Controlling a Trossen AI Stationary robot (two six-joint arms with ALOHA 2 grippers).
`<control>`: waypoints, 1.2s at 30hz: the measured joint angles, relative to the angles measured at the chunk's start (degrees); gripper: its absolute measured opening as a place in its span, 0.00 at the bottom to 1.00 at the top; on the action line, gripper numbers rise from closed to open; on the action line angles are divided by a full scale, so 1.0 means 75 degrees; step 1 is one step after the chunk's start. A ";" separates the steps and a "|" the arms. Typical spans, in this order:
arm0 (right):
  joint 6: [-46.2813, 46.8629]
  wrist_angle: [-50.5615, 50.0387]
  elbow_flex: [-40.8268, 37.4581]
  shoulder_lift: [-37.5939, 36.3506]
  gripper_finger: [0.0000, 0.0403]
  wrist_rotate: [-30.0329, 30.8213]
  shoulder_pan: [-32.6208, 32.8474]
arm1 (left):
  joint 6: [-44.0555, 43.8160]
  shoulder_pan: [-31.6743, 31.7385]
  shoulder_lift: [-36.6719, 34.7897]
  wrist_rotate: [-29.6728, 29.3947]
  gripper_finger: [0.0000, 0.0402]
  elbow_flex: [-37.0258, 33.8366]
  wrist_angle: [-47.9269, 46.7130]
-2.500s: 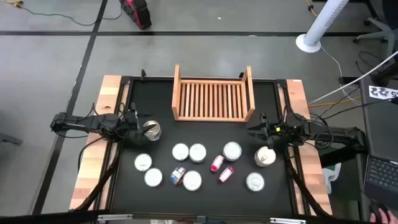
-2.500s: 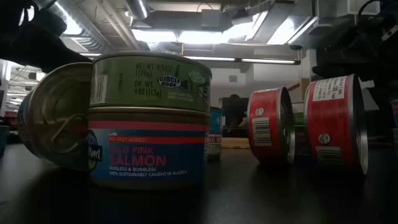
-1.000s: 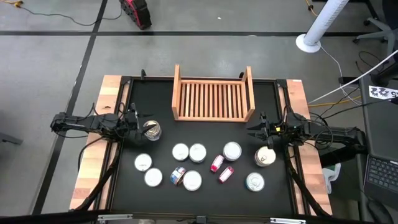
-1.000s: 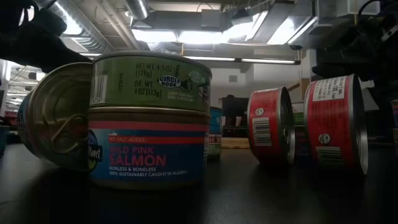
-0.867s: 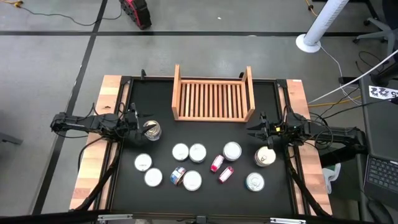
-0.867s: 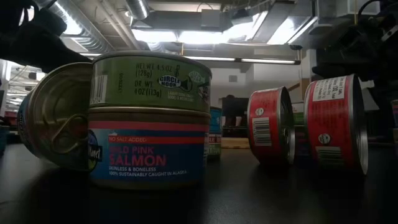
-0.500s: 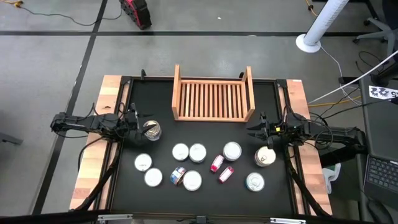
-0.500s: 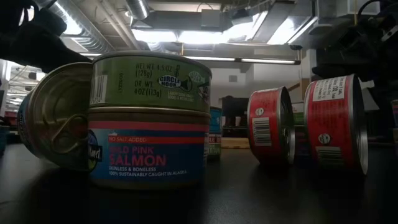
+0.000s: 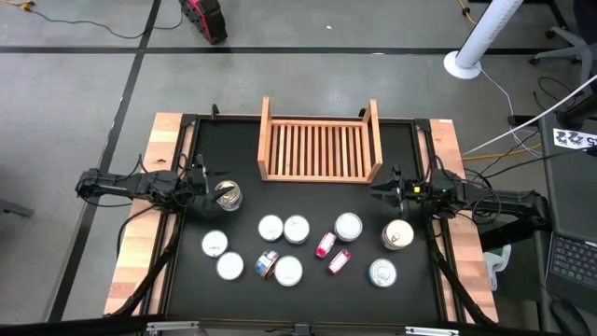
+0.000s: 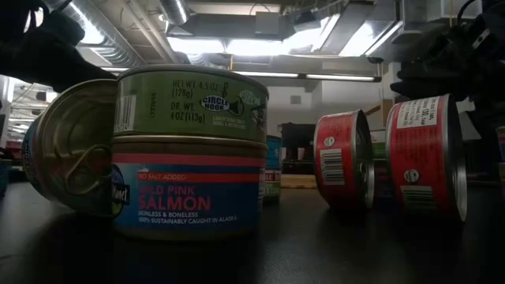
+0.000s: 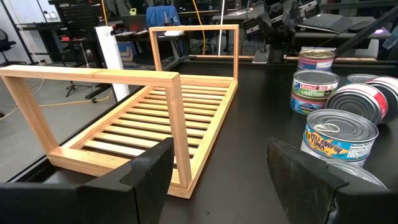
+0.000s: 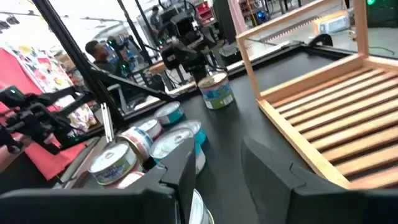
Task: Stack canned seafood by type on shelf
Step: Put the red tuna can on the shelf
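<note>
While the light slatted wooden shelf (image 9: pixel 320 149) at the tabletop's far edge is bare, round silver-lidded tins (image 9: pixel 297 229) lie loose near the front edge, and the left tool (image 11: pixel 217 165) and right tool (image 12: pixel 219 163) both gape wide, holding nothing.

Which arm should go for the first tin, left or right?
Either could; I'd lean left. The left tool is open, right beside a stacked pair of tins near the shelf. The right tool is open too, just above a single tin.

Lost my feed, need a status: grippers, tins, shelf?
Left gripper open beside a tin stack. Right gripper open, empty, above a tin. Shelf bare; tins all on table. Nothing blocking.
</note>
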 joint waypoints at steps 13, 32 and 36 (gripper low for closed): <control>-0.0443 0.1659 -0.0003 0.0066 0.70 -0.1576 0.0000 | -0.0914 0.0000 -0.0003 0.0000 0.62 0.0000 0.0000; -0.2439 0.0958 0.3255 0.3824 0.75 -0.4472 0.0152 | -0.2308 0.0003 0.0000 0.0000 0.62 0.0000 0.0003; -0.2889 0.0433 0.4038 0.4961 0.75 -0.4513 0.0915 | -0.2461 0.0000 -0.0002 0.0000 0.62 -0.0002 0.0004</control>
